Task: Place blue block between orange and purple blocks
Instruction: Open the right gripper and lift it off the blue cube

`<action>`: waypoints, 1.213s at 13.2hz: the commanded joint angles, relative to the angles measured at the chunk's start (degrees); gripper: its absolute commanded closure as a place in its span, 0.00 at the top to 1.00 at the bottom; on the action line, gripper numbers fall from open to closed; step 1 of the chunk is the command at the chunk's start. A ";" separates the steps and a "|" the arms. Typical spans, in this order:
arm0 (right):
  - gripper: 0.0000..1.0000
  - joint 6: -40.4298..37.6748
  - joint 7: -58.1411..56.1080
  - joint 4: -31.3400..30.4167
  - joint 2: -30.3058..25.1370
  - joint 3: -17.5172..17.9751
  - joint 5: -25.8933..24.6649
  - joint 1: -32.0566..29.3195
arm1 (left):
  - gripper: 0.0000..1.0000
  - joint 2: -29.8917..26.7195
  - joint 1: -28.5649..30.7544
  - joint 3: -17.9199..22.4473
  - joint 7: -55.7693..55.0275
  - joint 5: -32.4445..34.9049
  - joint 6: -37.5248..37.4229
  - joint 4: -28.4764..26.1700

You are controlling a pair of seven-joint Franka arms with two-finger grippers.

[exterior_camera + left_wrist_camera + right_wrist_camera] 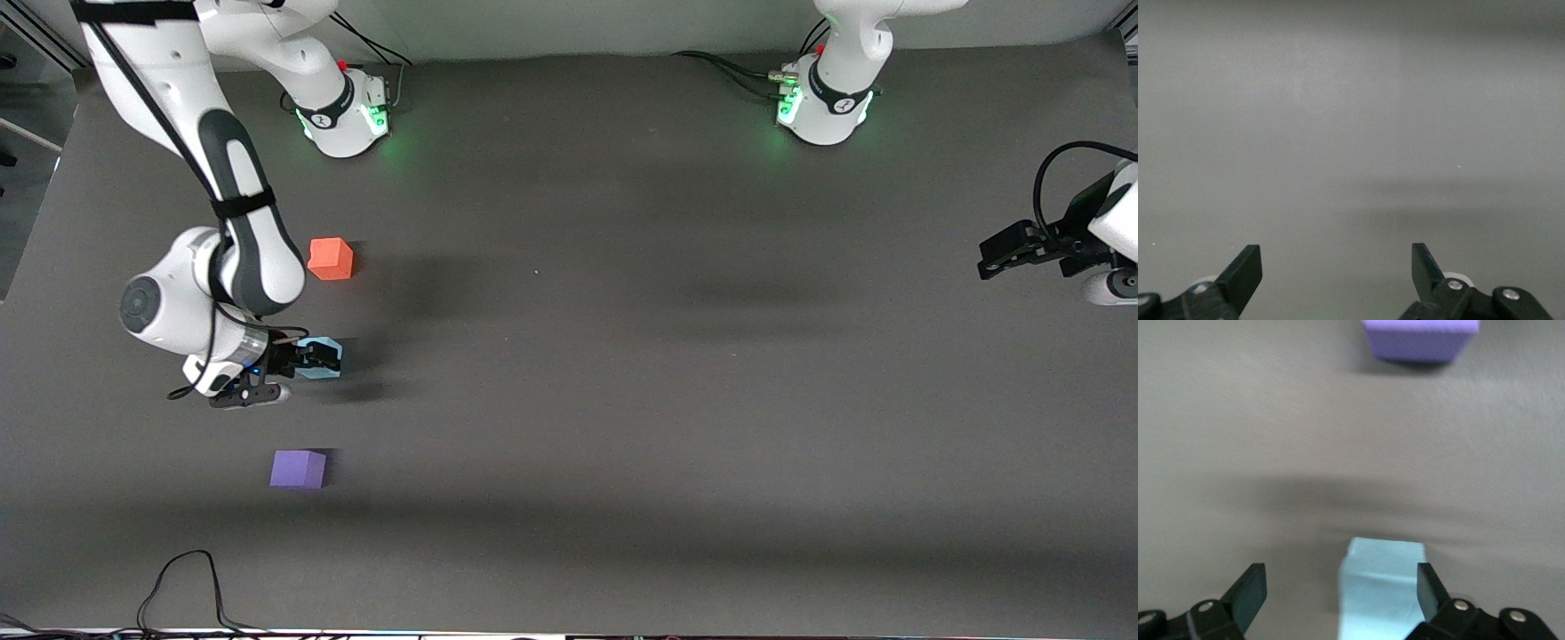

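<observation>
The light blue block (322, 358) lies on the dark table between the orange block (331, 259), which is farther from the front camera, and the purple block (298, 468), which is nearer. My right gripper (300, 372) is low over the blue block with its fingers open. In the right wrist view the blue block (1381, 593) sits between the open fingers of the right gripper (1339, 580), against one finger with a gap to the other. The purple block (1418, 337) shows ahead. My left gripper (991, 258) waits open and empty at the left arm's end of the table; its wrist view shows the open left gripper (1337, 260) over bare table.
The two arm bases (342, 116) (822, 107) stand along the table's edge farthest from the front camera. A black cable (182, 578) loops on the table near the front edge, nearer to the camera than the purple block.
</observation>
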 commanded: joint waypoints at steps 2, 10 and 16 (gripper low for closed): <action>1.00 -9.49 0.99 3.37 -9.69 -0.57 -6.36 0.14 | 1.00 -0.26 0.09 -0.14 0.41 0.22 -1.45 0.94; 1.00 -27.79 12.06 13.32 -24.37 0.13 -19.46 0.40 | 1.00 -0.18 0.09 -0.14 0.41 0.22 -1.45 0.94; 1.00 -36.24 18.67 13.85 -32.03 17.04 -28.35 -14.23 | 1.00 -0.18 0.09 -0.14 0.41 0.22 -1.45 0.94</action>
